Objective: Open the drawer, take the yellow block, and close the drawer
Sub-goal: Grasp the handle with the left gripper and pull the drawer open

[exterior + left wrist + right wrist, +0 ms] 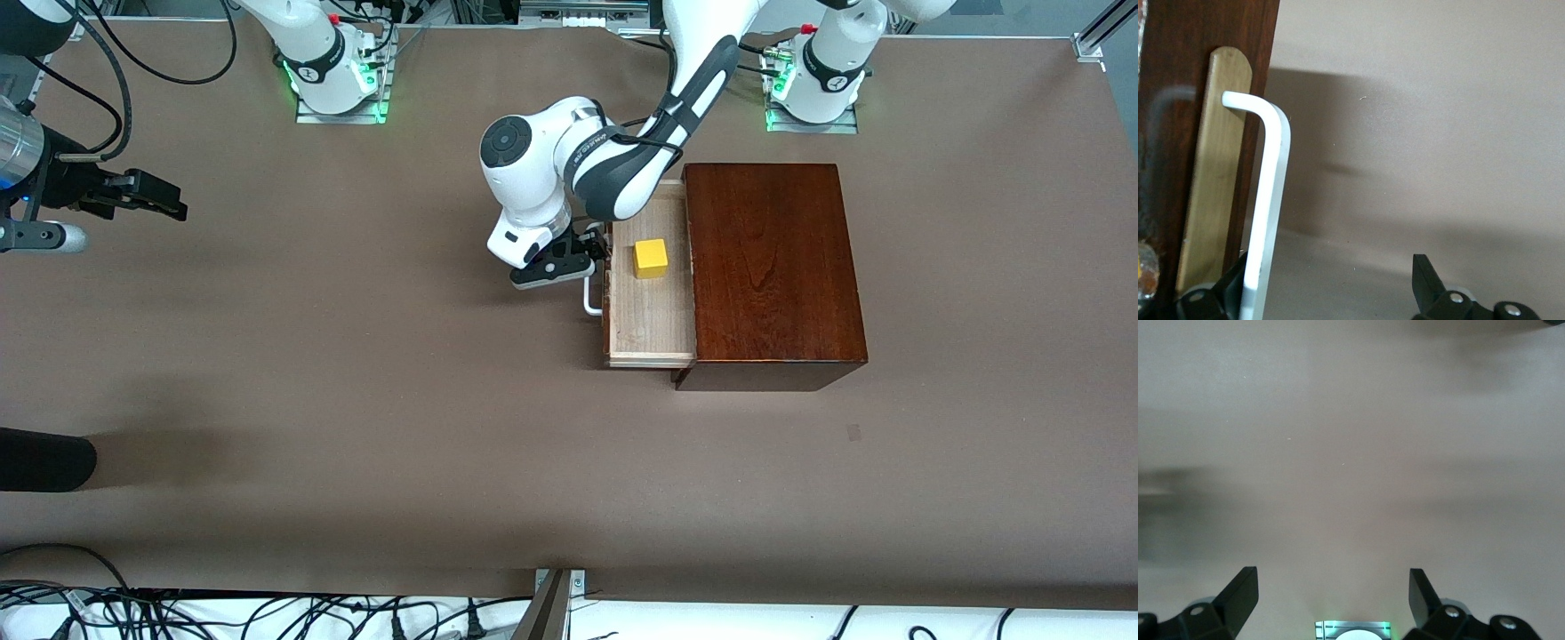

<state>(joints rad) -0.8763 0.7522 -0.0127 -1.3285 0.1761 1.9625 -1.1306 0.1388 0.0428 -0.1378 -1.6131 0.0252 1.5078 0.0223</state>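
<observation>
The dark red-brown box (773, 267) stands toward the left arm's end of the table. Its drawer (649, 324) is pulled out toward the right arm's end and shows a pale wood floor. On that floor sits the yellow block (650, 259). My left gripper (569, 262) is low in front of the drawer, open, at the white loop handle (591, 302). In the left wrist view the handle (1268, 200) runs along the inside of one finger, with the other finger (1425, 280) well apart. My right gripper (160, 200) waits open and empty (1333, 587), high over the right arm's end.
The brown table (356, 373) stretches wide around the box. A black object (44, 458) juts in at the edge of the right arm's end, nearer the front camera. Cables (178, 613) lie along the table's near edge. The right arm's base (1351, 632) glows green farther from the front camera than the right gripper.
</observation>
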